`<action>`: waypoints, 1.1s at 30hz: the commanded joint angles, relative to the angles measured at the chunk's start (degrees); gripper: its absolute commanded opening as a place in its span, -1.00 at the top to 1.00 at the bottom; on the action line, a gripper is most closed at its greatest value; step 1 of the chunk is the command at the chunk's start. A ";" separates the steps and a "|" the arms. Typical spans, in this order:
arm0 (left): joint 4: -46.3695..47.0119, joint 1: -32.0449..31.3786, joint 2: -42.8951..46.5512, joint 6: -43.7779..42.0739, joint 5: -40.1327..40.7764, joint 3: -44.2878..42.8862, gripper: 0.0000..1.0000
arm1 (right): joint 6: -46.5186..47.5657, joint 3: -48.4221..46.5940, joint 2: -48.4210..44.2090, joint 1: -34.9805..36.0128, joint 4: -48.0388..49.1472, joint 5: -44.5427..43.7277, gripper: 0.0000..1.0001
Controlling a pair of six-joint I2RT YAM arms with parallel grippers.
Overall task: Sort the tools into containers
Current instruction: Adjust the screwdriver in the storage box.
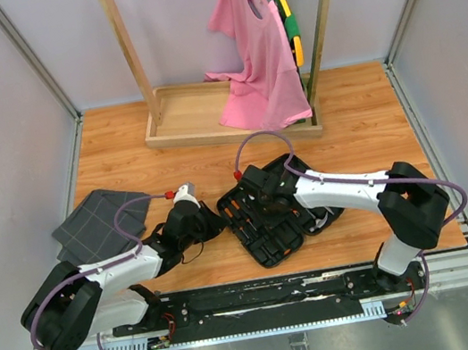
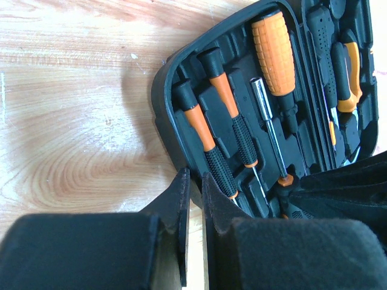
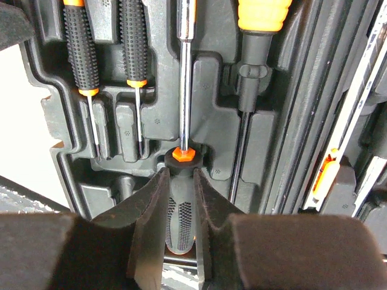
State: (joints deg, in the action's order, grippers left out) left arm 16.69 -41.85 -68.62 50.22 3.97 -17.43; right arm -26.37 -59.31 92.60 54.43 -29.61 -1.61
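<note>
Screwdriver (image 3: 181, 226), probably light and stiff, best held by its grippy knurled handle, lies slotted in the tool case (image 1: 264, 242), where the right gripper (image 3: 180, 178) pinches that handle at twelve o'clock, left gripper (image 2: 195, 181) closed on the case's rim at nine o'clock.

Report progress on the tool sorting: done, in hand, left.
Done: two small screwdrivers, the large orange-handled screwdriver and pliers sit in the tool case. In hand: the right gripper, jaws closed, holds the steel-shaft screwdriver in its slot. Left: release it; no loose tools show, case lies open.
</note>
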 commanded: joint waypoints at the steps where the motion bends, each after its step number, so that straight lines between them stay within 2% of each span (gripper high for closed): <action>1: -3.42 -1.40 -1.28 -1.83 -3.35 0.04 0.96 | -0.60 -0.39 2.41 0.86 -1.51 -0.20 0.61; 10: -3.43 -1.40 -1.34 -1.90 -3.27 0.18 0.97 | -1.73 -2.99 8.64 1.28 -8.68 -1.96 0.84; 15: -3.42 -1.40 -1.35 -1.94 -3.12 0.03 0.96 | -3.52 -1.74 12.67 1.48 -9.22 -1.51 0.98; 33: -3.16 -1.40 -2.55 -2.27 -3.39 -0.80 0.99 | -7.69 5.26 28.28 4.97 -0.19 2.04 0.99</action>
State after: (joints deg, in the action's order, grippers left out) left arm 16.60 -41.85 -69.10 50.17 3.95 -17.76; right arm -30.26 -65.45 101.25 56.05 -36.29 -4.03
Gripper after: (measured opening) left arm 0.105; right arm 0.177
